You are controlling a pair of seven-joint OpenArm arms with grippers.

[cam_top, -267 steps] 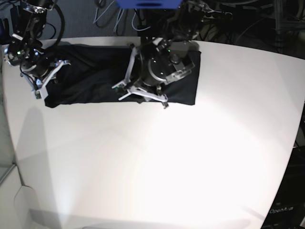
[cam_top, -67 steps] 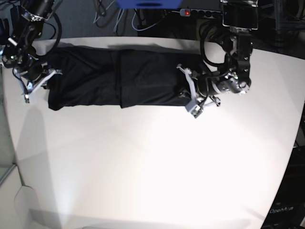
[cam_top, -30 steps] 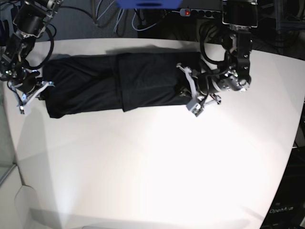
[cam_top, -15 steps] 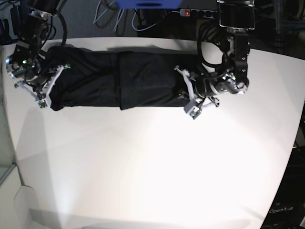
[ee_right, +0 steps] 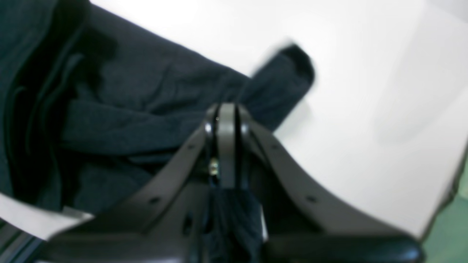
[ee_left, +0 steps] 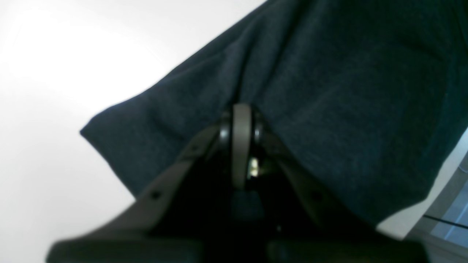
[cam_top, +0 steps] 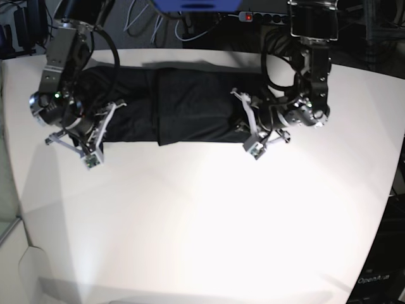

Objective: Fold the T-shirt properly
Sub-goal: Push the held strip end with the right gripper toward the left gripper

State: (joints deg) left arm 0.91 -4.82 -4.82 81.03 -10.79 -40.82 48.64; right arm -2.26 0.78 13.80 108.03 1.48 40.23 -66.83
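The black T-shirt point(cam_top: 183, 104) lies as a long folded band across the far part of the white table point(cam_top: 209, 215). At the band's left end in the base view, my right gripper point(cam_top: 95, 130) is shut on a bunched fold of it. The right wrist view shows the same gripper point(ee_right: 226, 109) with dark fabric point(ee_right: 146, 109) pinched between its fingers and a loose sleeve end point(ee_right: 292, 69) beyond. My left gripper point(cam_top: 250, 126) is at the band's right end. The left wrist view shows it point(ee_left: 241, 113) shut, with cloth point(ee_left: 329, 91) puckering around its tip.
Cables and a power strip point(cam_top: 253, 17) lie behind the table's far edge. Both arm bodies point(cam_top: 304, 107) hang low over the far part of the table. The table's left edge point(cam_top: 12, 190) is near my right arm.
My right arm has swung rightward and toward the front, dragging the shirt's left end inward and bunching it. My left arm has moved rightward and down.
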